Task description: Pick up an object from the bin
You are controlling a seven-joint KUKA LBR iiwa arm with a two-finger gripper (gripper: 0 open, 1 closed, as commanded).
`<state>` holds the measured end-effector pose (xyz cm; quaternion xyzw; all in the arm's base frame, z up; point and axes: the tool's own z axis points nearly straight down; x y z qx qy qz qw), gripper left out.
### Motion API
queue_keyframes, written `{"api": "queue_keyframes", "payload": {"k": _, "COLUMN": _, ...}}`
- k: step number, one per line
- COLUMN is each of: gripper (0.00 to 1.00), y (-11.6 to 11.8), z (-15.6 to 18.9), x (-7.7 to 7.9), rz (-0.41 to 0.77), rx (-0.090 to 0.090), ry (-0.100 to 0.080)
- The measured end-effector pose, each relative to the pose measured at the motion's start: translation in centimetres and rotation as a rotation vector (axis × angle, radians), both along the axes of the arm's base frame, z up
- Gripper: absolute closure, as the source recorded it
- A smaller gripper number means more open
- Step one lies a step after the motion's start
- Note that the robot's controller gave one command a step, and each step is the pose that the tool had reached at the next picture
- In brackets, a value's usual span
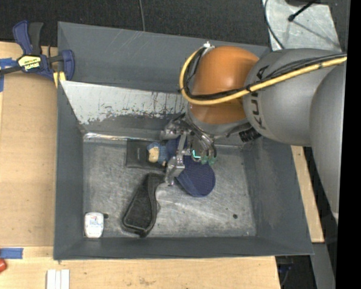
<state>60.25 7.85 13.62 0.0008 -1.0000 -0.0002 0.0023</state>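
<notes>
The gripper [177, 165] was positioned low inside the grey metal bin [71, 165], directly beneath the orange wrist cover [223, 83]. Whether the gripper was open or closed could not be determined from the camera view.

A dark blue rounded object [198, 181] lay immediately beside the gripper, toward the view's lower right, touching it or nearly so. A black flat rectangular object [135, 153] lay just to the gripper's left in the view, with a small cream-coloured item [152, 151] at the edge nearest the gripper. A black elongated object [139, 210] lay below and left of the gripper. A small white item [93, 224] lay well apart from the gripper, further to the lower left.
</notes>
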Motion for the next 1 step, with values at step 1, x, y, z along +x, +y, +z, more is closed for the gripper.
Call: {"api": "queue_keyframes", "payload": {"k": 1, "gripper": 0.00, "y": 0.05, "z": -2.48, "x": 1.58, "rz": 0.103, "rx": 0.002, "ry": -0.029}}
